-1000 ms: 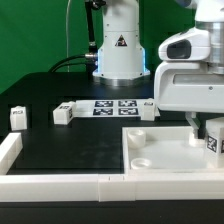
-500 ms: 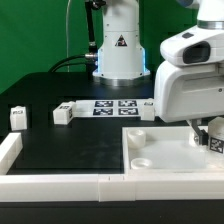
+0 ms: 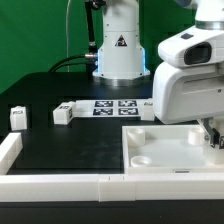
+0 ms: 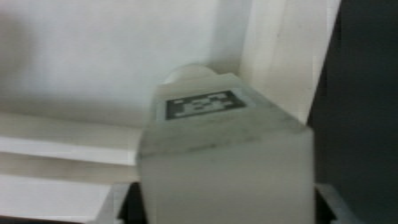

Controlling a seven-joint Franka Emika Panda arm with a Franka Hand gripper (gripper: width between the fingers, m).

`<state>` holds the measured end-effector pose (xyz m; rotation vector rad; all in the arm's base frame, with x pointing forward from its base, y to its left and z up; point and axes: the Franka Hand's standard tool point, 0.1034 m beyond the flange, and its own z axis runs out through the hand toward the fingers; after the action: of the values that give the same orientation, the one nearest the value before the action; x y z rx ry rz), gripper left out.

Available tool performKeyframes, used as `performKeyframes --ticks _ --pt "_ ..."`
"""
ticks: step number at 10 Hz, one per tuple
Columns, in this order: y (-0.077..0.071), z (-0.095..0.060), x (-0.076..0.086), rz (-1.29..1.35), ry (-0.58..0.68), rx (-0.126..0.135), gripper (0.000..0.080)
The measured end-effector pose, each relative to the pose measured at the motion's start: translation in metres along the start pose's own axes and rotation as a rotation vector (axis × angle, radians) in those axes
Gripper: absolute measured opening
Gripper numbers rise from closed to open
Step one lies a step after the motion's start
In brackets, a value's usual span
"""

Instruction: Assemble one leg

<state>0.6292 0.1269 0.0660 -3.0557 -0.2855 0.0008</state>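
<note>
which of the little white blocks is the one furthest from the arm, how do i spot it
Start at the big white square panel on the exterior view's right, then cross the black table leftward. The block stands alone near the left edge; another block sits nearer the marker board.

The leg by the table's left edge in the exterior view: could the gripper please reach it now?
Probably not yet: the gripper is closing on another leg over the panel; that loose leg lies unobstructed.
</note>
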Motion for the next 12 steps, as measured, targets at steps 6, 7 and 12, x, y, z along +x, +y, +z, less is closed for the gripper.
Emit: performKeyframes --ticks 6,7,12 --pt "0.010 0.000 0.000 0.415 -0.005 0.026 0.0295" --pt "0.012 0.000 0.000 0.544 -0.008 0.024 0.0295" --pt "0.016 0.001 -0.001 1.180 -0.012 0.014 0.0295"
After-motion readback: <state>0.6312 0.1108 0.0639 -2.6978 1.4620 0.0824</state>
